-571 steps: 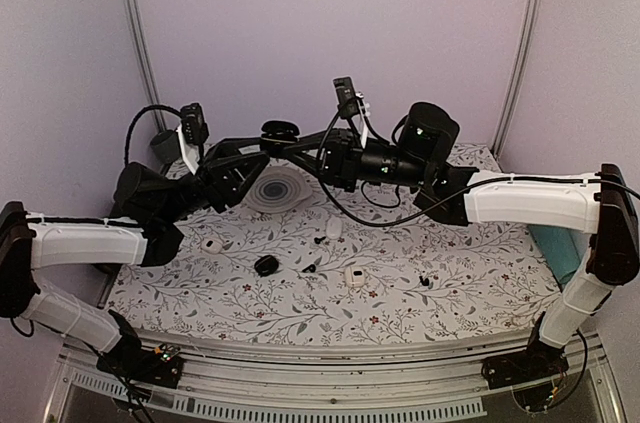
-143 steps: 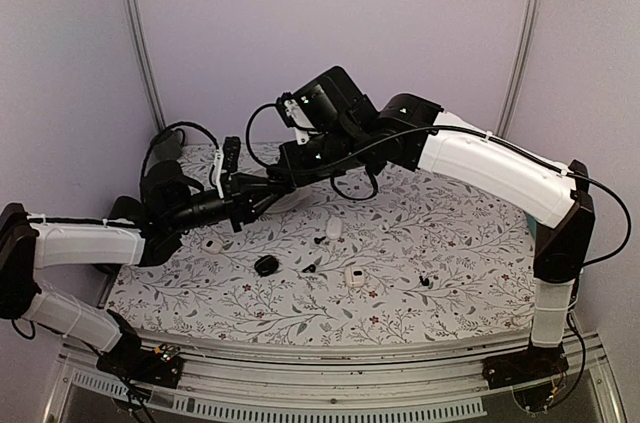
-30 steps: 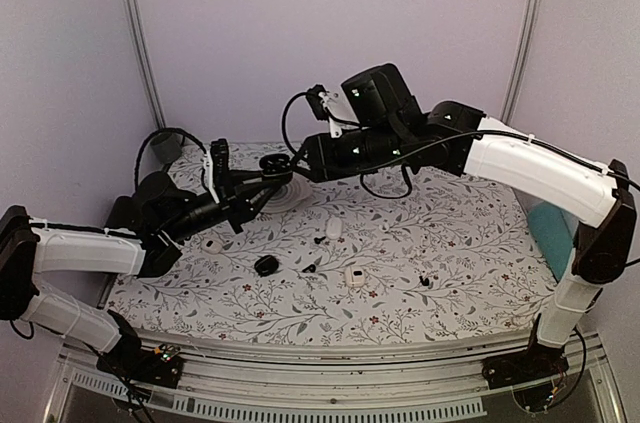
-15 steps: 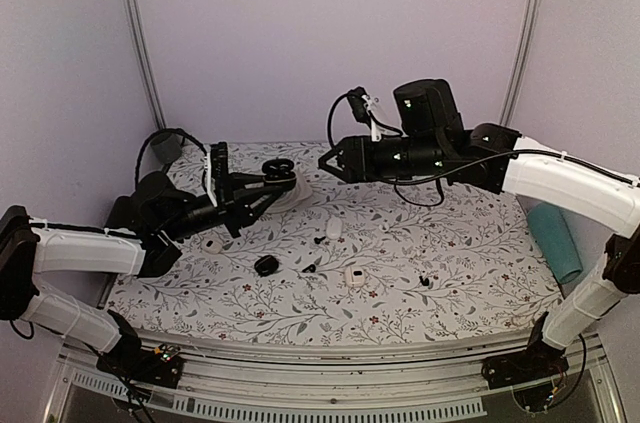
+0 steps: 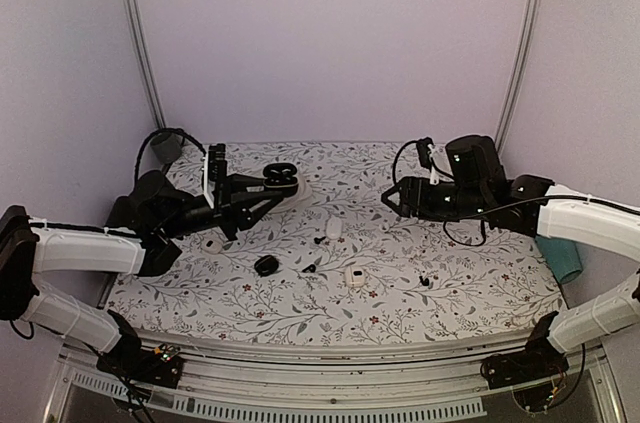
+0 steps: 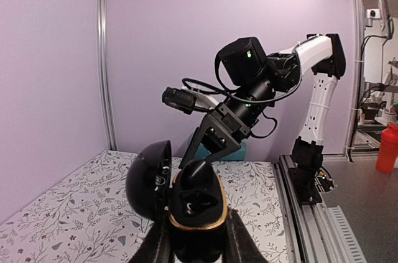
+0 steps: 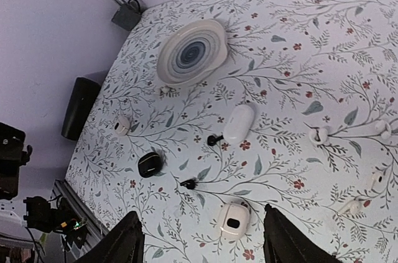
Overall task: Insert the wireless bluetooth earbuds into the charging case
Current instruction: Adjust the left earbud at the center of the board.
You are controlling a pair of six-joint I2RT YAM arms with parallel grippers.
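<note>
My left gripper (image 6: 198,241) is shut on the black, gold-rimmed charging case (image 6: 198,207), held above the table with its lid (image 6: 149,179) swung open. What lies in its dark wells I cannot tell. From the top view, that left gripper (image 5: 272,183) and the case (image 5: 283,177) hang over the back left of the table. Two black earbuds (image 7: 214,140) (image 7: 188,183) lie on the cloth, also seen from above (image 5: 320,239) (image 5: 308,267); another dark earbud (image 5: 427,282) lies further right. My right gripper (image 7: 202,226) is open and empty, high above them (image 5: 392,198).
A white oval case (image 7: 239,124), a white case with a dark window (image 7: 234,219), a small shut black case (image 7: 150,163) and a round white piece (image 7: 122,125) lie on the floral cloth. A plate (image 7: 191,51) sits at the back. Small white earbuds (image 7: 318,135) lie to the right.
My right arm has drawn away from the held case, swinging right and lower, and its jaws have opened wider. My left gripper has lowered the open case a little.
</note>
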